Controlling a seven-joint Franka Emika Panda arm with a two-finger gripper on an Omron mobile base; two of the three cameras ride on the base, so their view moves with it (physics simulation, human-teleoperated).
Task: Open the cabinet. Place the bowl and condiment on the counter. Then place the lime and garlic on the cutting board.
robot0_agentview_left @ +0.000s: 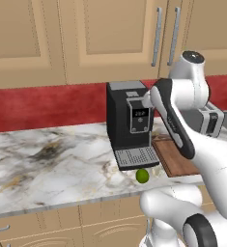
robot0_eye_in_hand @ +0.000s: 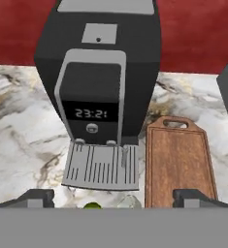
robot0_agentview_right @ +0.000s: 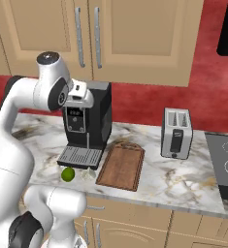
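The cabinet point(robot0_agentview_left: 134, 34) hangs above the counter point(robot0_agentview_left: 52, 159) with both doors shut and its silver handles point(robot0_agentview_right: 87, 36) side by side. The bowl and condiment are hidden. The lime point(robot0_agentview_left: 142, 175) lies near the counter's front edge, just ahead of the coffee machine's tray, and shows again as the lime point(robot0_agentview_right: 68, 174). A small pale lump, likely the garlic point(robot0_agentview_right: 89, 173), sits right of it. The cutting board point(robot0_agentview_right: 121, 165) lies bare beside them. My gripper point(robot0_eye_in_hand: 113, 199) hovers open in front of the coffee machine, looking down, with nothing between its fingertips point(robot0_eye_in_hand: 34, 198).
A black coffee machine point(robot0_agentview_left: 127, 120) with a grey grille tray stands against the red backsplash. A silver toaster point(robot0_agentview_right: 176, 133) stands right of the board, and a stovetop point(robot0_agentview_right: 227, 167) lies beyond it. Bare marble stretches to the left of the machine.
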